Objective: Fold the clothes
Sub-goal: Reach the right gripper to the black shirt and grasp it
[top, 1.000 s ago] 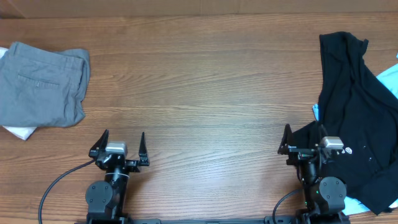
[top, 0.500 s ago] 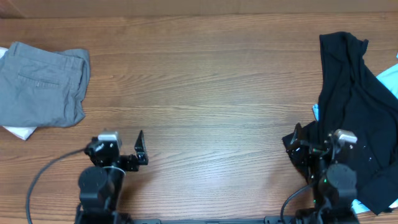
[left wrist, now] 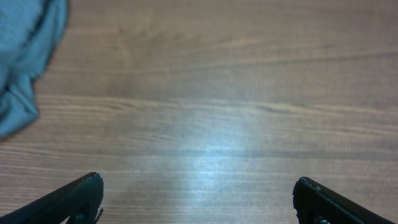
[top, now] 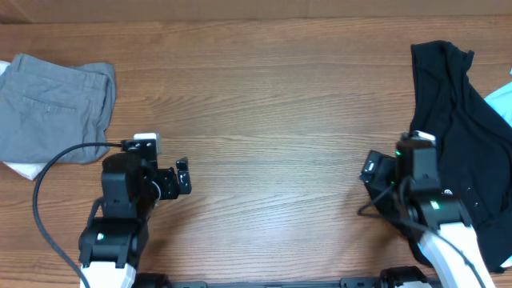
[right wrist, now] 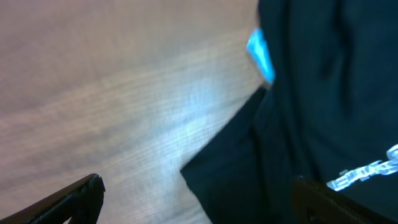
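A crumpled black shirt [top: 456, 112] with small white marks lies at the right side of the table. A light blue garment [top: 502, 100] peeks out from under it. My right gripper [right wrist: 196, 199] is open and empty just above the shirt's near left corner [right wrist: 261, 168]; in the overhead view it [top: 392, 172] sits at the shirt's left edge. My left gripper [left wrist: 198, 198] is open and empty over bare wood; in the overhead view it [top: 156, 168] is at the left front.
Folded grey trousers [top: 52, 108] lie at the far left on something white [top: 24, 169]; their edge shows in the left wrist view [left wrist: 25, 56]. The wooden table [top: 264, 104] spreads between the two arms. A black cable [top: 48, 180] trails from the left arm.
Both grippers have tipped downward. The left gripper stayed over the bare wood; the right gripper lowered at the black shirt's left edge.
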Motion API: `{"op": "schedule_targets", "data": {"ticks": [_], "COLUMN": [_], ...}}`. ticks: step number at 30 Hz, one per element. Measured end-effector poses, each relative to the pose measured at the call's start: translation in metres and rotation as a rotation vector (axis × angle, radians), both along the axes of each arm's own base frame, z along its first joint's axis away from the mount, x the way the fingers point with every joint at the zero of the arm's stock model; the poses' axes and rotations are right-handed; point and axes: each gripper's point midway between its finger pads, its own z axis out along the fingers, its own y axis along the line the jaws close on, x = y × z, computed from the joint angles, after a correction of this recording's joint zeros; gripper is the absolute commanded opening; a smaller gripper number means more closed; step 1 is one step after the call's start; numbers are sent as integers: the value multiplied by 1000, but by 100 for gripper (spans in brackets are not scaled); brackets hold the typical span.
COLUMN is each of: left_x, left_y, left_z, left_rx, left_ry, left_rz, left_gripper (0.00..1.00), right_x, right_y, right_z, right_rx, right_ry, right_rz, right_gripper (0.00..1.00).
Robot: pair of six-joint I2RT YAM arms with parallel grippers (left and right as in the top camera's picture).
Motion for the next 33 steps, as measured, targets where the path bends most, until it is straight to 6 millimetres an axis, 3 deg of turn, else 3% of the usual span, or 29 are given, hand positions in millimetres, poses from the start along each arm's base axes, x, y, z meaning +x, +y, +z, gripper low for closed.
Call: {"op": "schedule_targets", "data": {"ticks": [5,11,15,19,21,28,33], "left_x": [0,0,0,0,0,1,1], "left_y": [-6,-10,-11,-11,-11,-11,-12], "left_z": [-15,-19,-19,-19,-19,-18,-18], "left_rx": [-24,-36,-40,-43,-43,-43,-45], "left_ry": [64,82,81,81,81,78,78], "left_rz": [-27,-40,-44,-46,-46,-46,-48], "left_gripper": [100,100,100,100,100,100,100], "right_x": [-7,-15,-22,-9,-8,-16,-3], "right_y": [4,2,1,3,3,0,-5], "right_z": [-44,-86,-109,-110,-111,-108,-77], "right_rx": [18,8,5,9,13,-2,-34], "right_ry": [189,346,435,416,413,462,455], "right_rz": [-3,-52,-68,-73,-79,-95,-106], "right_gripper": [100,100,89,27,6,4,4]}}
